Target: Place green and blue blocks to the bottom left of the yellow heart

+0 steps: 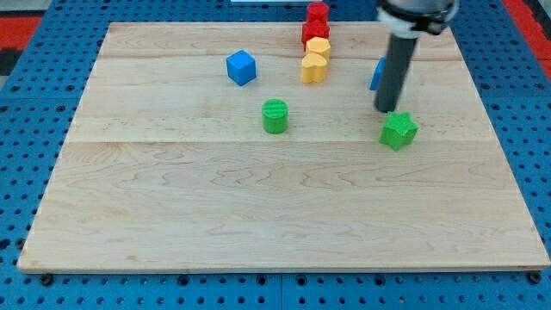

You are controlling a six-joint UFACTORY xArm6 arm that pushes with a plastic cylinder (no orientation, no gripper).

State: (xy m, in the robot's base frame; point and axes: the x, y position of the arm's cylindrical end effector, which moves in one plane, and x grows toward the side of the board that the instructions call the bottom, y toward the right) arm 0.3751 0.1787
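Note:
The yellow heart point(313, 68) lies near the view's top centre, just below a yellow block point(318, 46). A blue cube point(242, 67) sits to its left. A green cylinder point(275, 116) stands below and left of the heart. A green star point(399, 130) lies at the view's right. A second blue block point(377, 74) is mostly hidden behind the rod. My tip point(384, 109) rests just above and left of the green star, close to touching it.
Two red blocks point(316, 31) point(318, 12) stack in a column above the yellow ones at the view's top. The wooden board point(258, 215) sits on a blue perforated base point(26, 129).

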